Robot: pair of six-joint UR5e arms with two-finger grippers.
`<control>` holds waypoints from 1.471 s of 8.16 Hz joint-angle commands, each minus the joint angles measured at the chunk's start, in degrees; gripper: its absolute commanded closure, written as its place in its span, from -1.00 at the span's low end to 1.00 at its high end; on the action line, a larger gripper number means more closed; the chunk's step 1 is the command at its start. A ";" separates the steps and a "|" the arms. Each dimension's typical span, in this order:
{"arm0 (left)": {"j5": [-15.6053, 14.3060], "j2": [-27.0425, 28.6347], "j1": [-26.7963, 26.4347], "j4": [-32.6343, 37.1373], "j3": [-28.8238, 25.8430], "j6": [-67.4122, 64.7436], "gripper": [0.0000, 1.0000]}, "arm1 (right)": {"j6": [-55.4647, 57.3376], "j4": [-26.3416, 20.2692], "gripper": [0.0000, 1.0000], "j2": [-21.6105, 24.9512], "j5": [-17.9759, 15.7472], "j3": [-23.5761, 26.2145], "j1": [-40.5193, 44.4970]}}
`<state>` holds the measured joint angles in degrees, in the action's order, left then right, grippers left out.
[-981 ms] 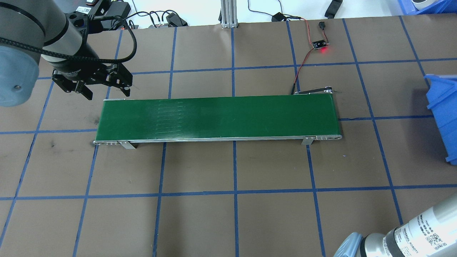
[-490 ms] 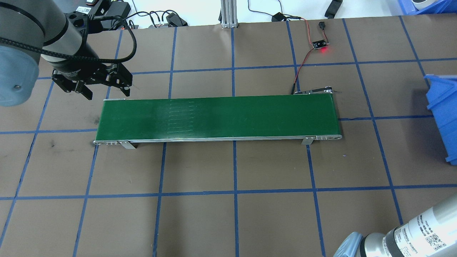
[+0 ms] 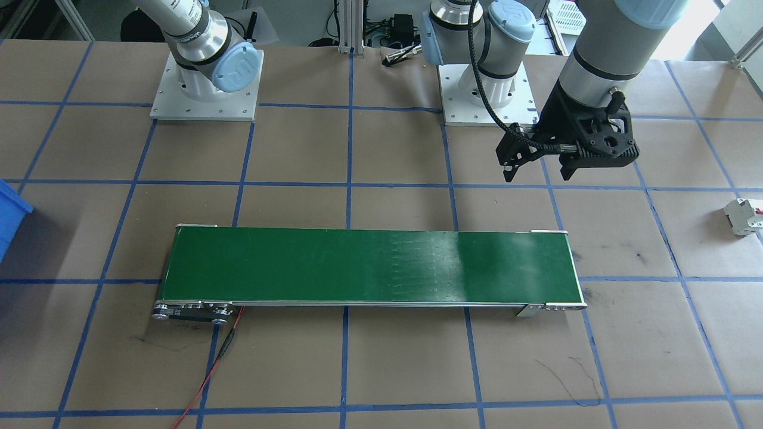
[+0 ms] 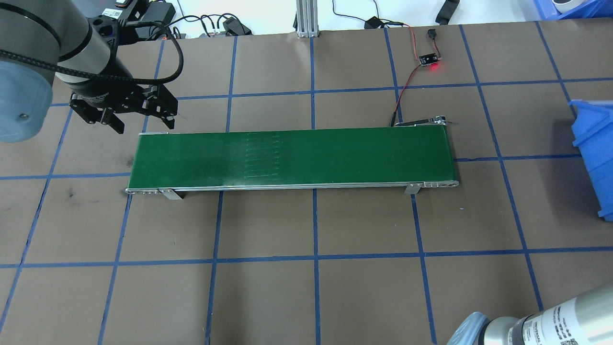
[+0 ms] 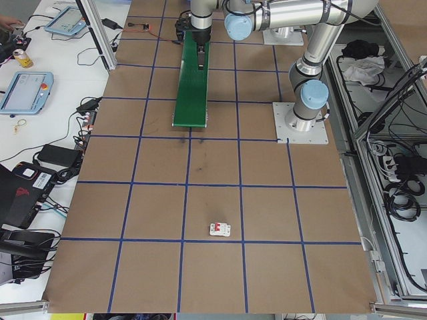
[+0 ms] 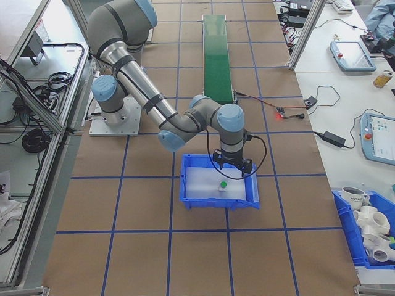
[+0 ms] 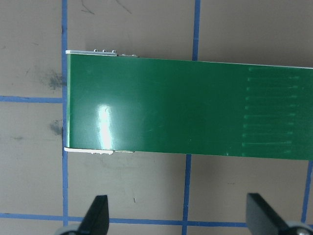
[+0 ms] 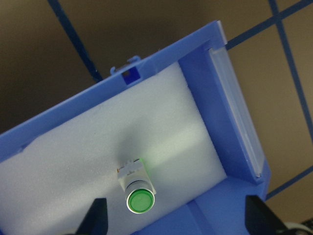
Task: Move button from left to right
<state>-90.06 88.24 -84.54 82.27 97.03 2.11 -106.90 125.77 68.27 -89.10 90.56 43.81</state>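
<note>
Right wrist-mounted view: green-capped white push-button (image 8: 137,192) lies on white foam inside blue plastic bin (image 8: 205,78), beneath the right gripper (image 8: 176,218), spread wide and empty.

Bright, even light; glare streaks the conveyor belt (image 7: 105,125), and the bin's (image 8: 230,122) surroundings look perhaps underexposed.

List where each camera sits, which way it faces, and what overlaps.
Front-facing: across the table, facing the robot; left gripper beyond long green conveyor belt.
Overhead: behind the robot, looking down at belt; left arm.
Exterior left: table end, along belt; both arms.
Exterior right: opposite end; right gripper over blue plastic bin.
Left wrist: down on belt end; fingertips.
Right wrist: down into bin; fingertips.
Shared: exterior right and right wrist both show the green-capped white button in the bin.
</note>
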 commanded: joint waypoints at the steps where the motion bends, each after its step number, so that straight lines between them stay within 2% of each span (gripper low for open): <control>1: -0.02 0.00 -0.01 0.00 0.00 0.00 -1.00 | 17.09 -3.57 -1.00 7.99 3.67 0.06 2.75; 2: -0.02 0.09 -0.01 0.00 0.00 0.00 -1.00 | 25.43 -10.04 -1.00 12.37 3.32 0.06 5.04; 3: -0.02 0.00 -0.01 0.00 0.00 0.00 -1.00 | 39.17 -13.33 -1.00 15.55 3.06 0.06 7.84; 6: -0.02 0.00 -0.01 -0.26 0.00 0.00 -1.00 | 54.02 -15.19 -1.00 18.91 0.95 0.06 14.97; 9: -0.02 0.00 -0.01 -0.26 0.00 0.00 -1.00 | 78.26 -22.57 -1.00 22.43 -0.98 0.06 25.85; 12: -0.02 0.09 0.07 -0.26 0.00 0.00 -1.00 | 95.34 -30.47 -1.00 24.19 -0.82 -0.29 37.72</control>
<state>-90.09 88.25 -84.55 82.00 97.03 2.11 -22.19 100.10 91.47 -90.06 90.53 74.56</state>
